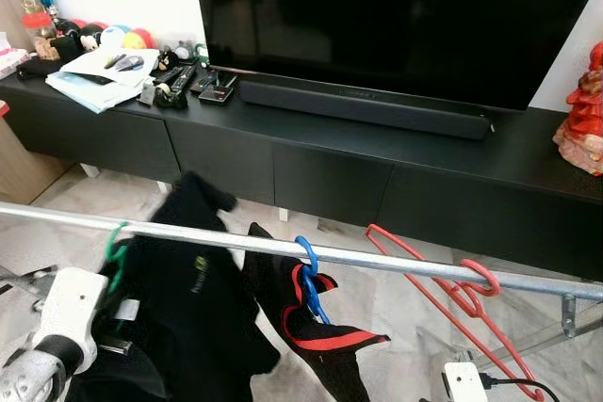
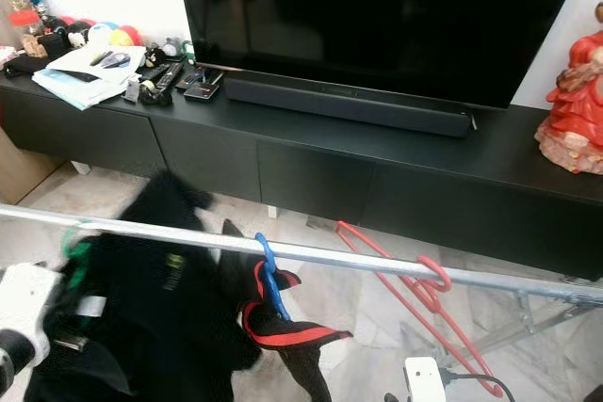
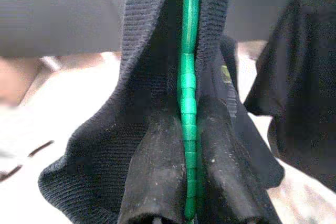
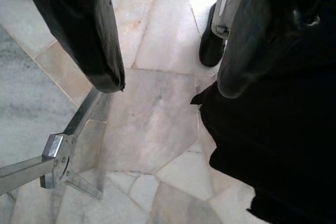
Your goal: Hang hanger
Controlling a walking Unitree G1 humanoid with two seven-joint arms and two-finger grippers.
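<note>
A green hanger (image 1: 116, 253) carrying a black garment (image 1: 193, 317) hooks over the silver rail (image 1: 377, 259) at its left end. My left gripper (image 3: 190, 182) is shut on the green hanger (image 3: 188, 103), with the garment's black collar (image 3: 142, 51) draped around it; my left arm (image 1: 52, 336) shows at the lower left. Further along the rail hang a blue hanger (image 1: 309, 275) with a black and red garment (image 1: 320, 331), then a bare red hanger (image 1: 452, 298). My right gripper (image 4: 168, 85) is open over the marble floor, its fingers (image 4: 86, 35) wide apart beside black cloth (image 4: 278, 145).
A long black TV cabinet (image 1: 311, 167) stands behind the rail with a large TV (image 1: 396, 16), a soundbar (image 1: 363, 105), remotes, papers (image 1: 99, 77) and a red figurine (image 1: 584, 115). The rack's metal brace (image 4: 58, 156) is part of its standing legs. A white part of my right gripper shows low right.
</note>
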